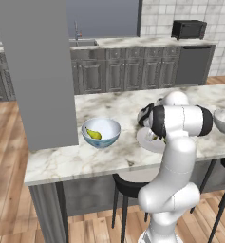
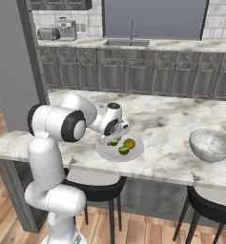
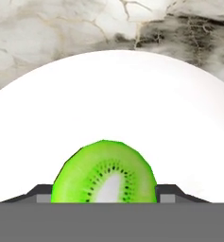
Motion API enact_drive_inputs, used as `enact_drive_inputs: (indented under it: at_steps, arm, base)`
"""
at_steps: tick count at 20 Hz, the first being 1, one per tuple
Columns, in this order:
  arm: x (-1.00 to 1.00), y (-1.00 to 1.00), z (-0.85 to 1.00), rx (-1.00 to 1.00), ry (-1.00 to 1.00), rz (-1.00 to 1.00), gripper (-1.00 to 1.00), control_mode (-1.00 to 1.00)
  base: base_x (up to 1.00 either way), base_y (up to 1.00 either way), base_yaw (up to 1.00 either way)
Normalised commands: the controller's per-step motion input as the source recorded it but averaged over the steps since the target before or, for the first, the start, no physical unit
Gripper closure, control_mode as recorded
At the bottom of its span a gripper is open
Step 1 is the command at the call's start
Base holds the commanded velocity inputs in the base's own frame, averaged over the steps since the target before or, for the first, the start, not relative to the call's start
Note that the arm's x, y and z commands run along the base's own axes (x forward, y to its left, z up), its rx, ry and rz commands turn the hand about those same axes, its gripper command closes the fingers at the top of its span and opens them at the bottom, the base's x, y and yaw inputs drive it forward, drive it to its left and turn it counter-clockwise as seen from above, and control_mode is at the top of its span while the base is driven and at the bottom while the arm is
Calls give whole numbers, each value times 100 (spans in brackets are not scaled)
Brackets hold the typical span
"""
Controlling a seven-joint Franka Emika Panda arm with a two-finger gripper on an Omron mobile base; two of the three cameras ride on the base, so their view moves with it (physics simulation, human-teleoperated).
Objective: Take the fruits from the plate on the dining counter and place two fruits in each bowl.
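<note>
While the white arm reaches low over the long white marble dining counter, its two-finger gripper sits right down on the flat round pale plate, near the counter's front edge. In the hand view a round lime-green fruit, cut face showing a pale core ringed with dark seeds, lies squarely between the two dark finger tips, one at each flank. Whether the jaws are actually pressing on it or merely bracketing it, I cannot tell. From the right base view, that green fruit peeks out under the hand, with a round yellow-brown fruit just beside it and a second lime-green fruit next to that, nearer the plate's front rim. Over toward the counter's left end stands the glossy pale blue-white bowl, and the yellow-green pear lies inside it. The greyish white bowl stands well apart toward the counter's right end.
</note>
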Motion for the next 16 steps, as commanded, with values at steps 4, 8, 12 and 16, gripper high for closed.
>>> enact_drive_inputs:
  at_steps: [4,8,12,16]
  arm:
    - [-5,0,14,1,0,3,100,-100]
    - [-26,8,54,0,0,0,100,-100]
    - [-42,23,64,9,-5,0,100,-100]
    - [-36,41,62,7,-10,0,100,-100]
  base:
    - [0,0,0]
    - [0,0,0]
    - [0,0,0]
    - [0,0,0]
